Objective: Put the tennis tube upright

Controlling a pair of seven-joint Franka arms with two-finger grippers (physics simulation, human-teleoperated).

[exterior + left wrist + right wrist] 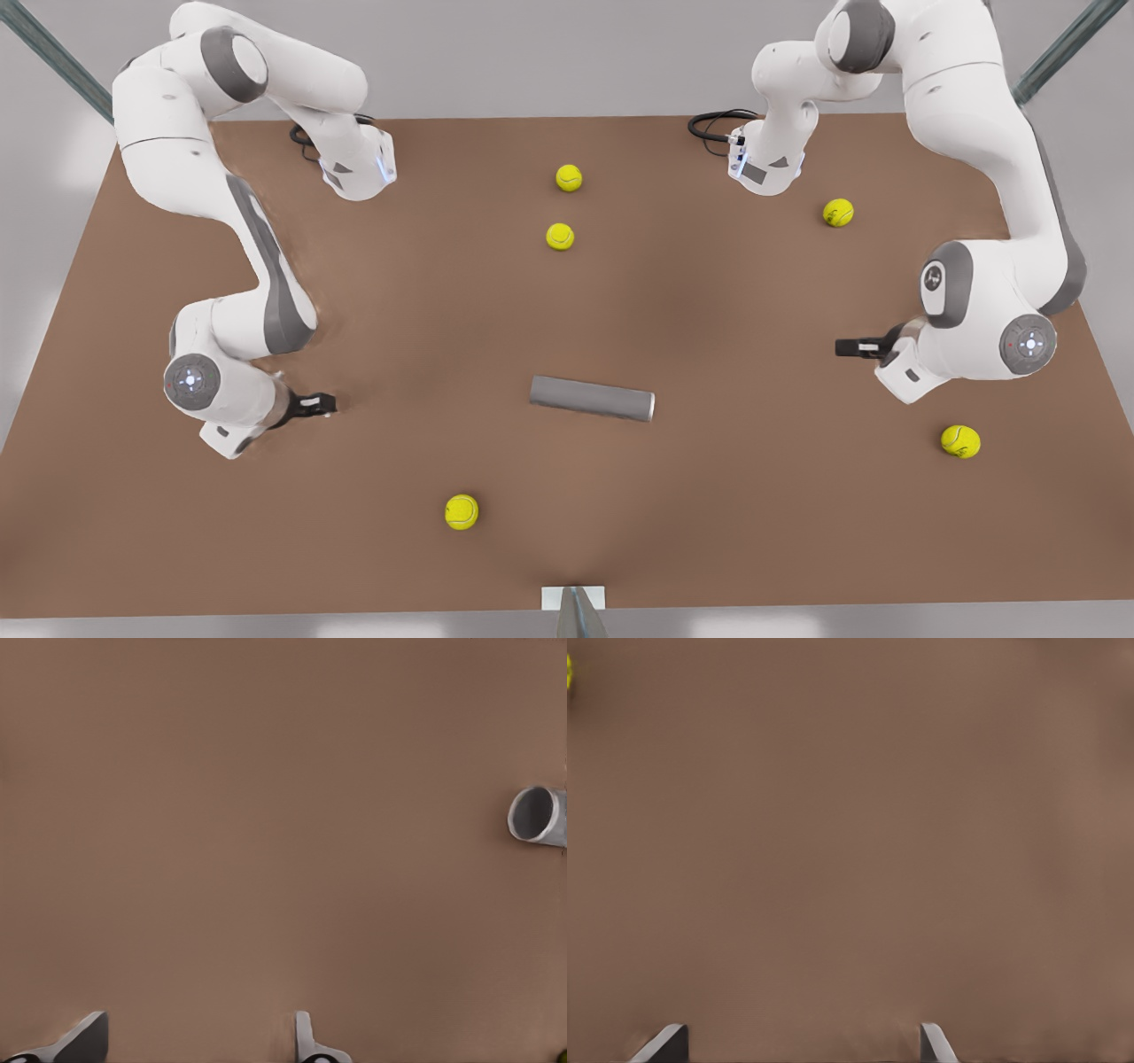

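The tube (592, 398) lies flat between both wide-open grippers, its open end facing the left gripper (195, 1041), the right gripper (799, 1043) slightly nearer.

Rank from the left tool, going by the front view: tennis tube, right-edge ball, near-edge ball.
From the left tool:
1. Right-edge ball, beside that arm.
2. Tennis tube, lying mid-table.
3. Near-edge ball, beyond the tube, at the front view's lower left.

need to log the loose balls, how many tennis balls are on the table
5. Two sit near the far middle, one by the far arm base on the front view's right, one near the right edge, one near the front. The arms may hide others.
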